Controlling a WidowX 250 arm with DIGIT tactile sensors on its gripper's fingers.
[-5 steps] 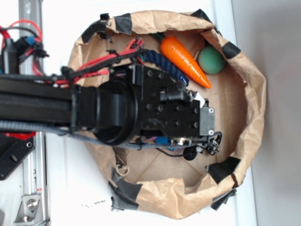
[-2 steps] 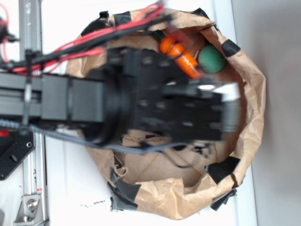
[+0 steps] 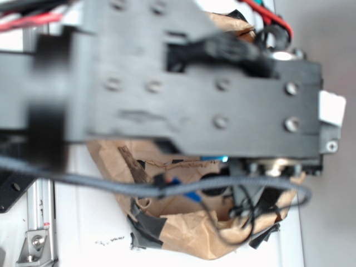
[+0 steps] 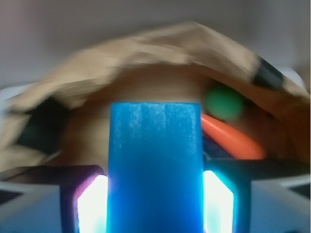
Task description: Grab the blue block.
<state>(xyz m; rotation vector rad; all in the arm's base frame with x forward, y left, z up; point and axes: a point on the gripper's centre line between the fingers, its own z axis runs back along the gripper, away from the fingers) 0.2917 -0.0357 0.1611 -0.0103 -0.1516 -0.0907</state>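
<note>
In the wrist view the bright sky-blue block (image 4: 154,165) fills the middle, standing upright between my two jaws, whose glowing pads (image 4: 91,204) press both its sides. My gripper (image 4: 154,208) is shut on the block and holds it above the brown paper bag (image 4: 146,58). In the exterior view the black arm and gripper body (image 3: 183,89) fill most of the frame close to the camera. Only a sliver of blue (image 3: 214,159) shows under them, above the bag (image 3: 178,228).
Inside the bag lie an orange carrot toy (image 4: 231,138) and a green ball (image 4: 223,103) at the right. Black tape patches (image 4: 41,127) mark the bag's rim. A grey cable (image 3: 167,186) loops below the arm. A metal rail (image 3: 36,222) runs at the left.
The arm has risen out of the bag toward the exterior camera and now looks much larger, hiding the carrot, ball and rope. A blue sliver now shows under the gripper.
</note>
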